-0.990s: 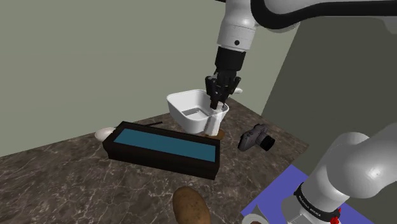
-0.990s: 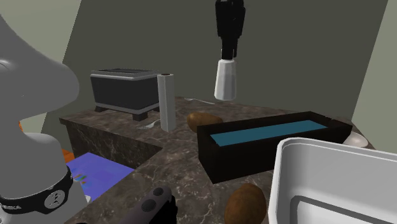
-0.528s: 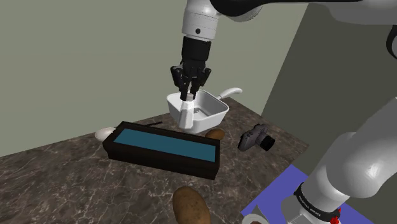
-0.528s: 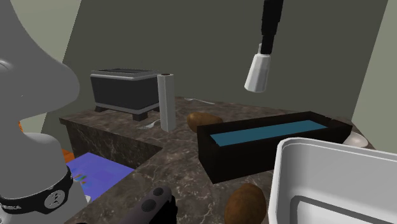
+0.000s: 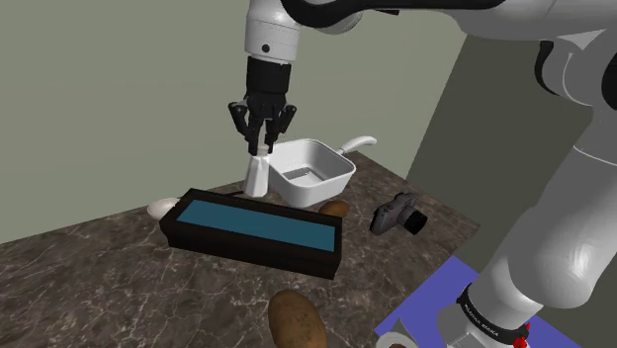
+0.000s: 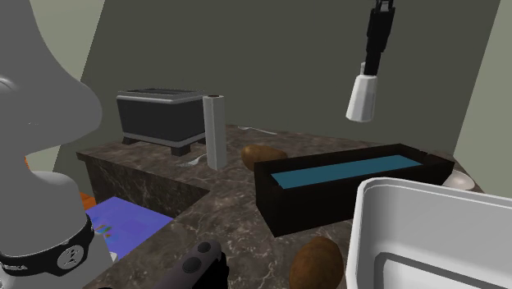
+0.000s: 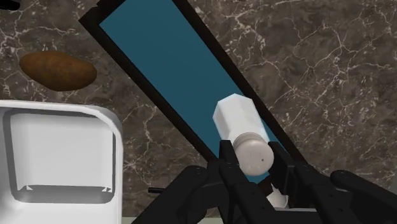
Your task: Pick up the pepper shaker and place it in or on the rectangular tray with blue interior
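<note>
At upper centre of the shoulder view, the pincer (image 5: 262,146) clasped the shaker (image 5: 258,175) by its capped end, above the tray (image 5: 252,249) on the desk (image 5: 99,282); it seemed light, rigid, smooth, perhaps slippery.

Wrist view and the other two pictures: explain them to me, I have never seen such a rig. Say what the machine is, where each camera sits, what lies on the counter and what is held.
The machine is a white robot arm with a black two-fingered hand. The shoulder view looks down from beside its stand; the second exterior view sits low by the white basin; the wrist view looks along the hand itself. The hand is shut on a white pepper shaker, held in the air roughly over a long black tray with a blue inside. On the dark marbled counter also lie two brown potatoes and a dark camera-like object; a dark box and a white cylinder stand further off.
</note>
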